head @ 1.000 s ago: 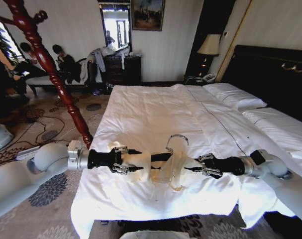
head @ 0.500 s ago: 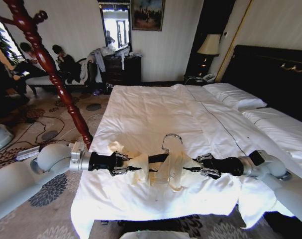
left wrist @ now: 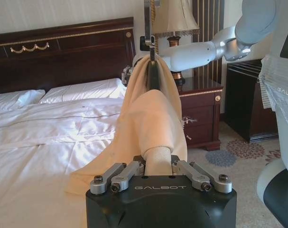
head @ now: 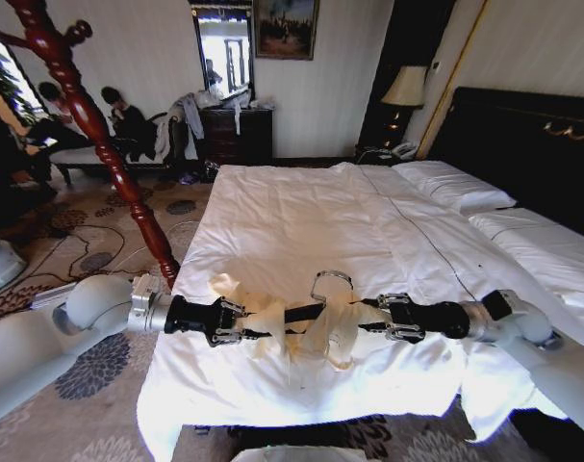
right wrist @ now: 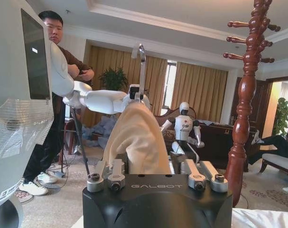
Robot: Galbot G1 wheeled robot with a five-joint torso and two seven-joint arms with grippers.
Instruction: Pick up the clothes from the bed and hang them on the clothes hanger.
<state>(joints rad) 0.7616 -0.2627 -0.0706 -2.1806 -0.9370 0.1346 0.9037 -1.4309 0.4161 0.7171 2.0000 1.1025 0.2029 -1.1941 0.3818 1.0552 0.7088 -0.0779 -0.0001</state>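
Observation:
The cream-yellow clothes [head: 332, 329] hang draped over the black clothes hanger [head: 304, 312], held just above the foot of the white bed [head: 301, 212]. The hanger's silver hook [head: 330, 281] stands up in the middle. My left gripper [head: 245, 332] is shut on the fabric at the hanger's left end, and my right gripper [head: 373, 325] is opening on the fabric at its right end. In the left wrist view, cream cloth [left wrist: 153, 118] runs out from between the fingers [left wrist: 113, 176]. The right wrist view shows the clothes [right wrist: 136, 137] the same way.
The red-brown wooden coat stand [head: 99, 135] rises at the bed's left corner, close to my left arm. Pillows [head: 455, 185] and the black headboard [head: 522, 135] lie to the right. A dresser [head: 236, 133] with garments and seated people are at the far wall.
Both grippers and the hanger have shifted slightly left. The left gripper has drawn back along its arm, and the cream fabric now hangs looser below the hanger.

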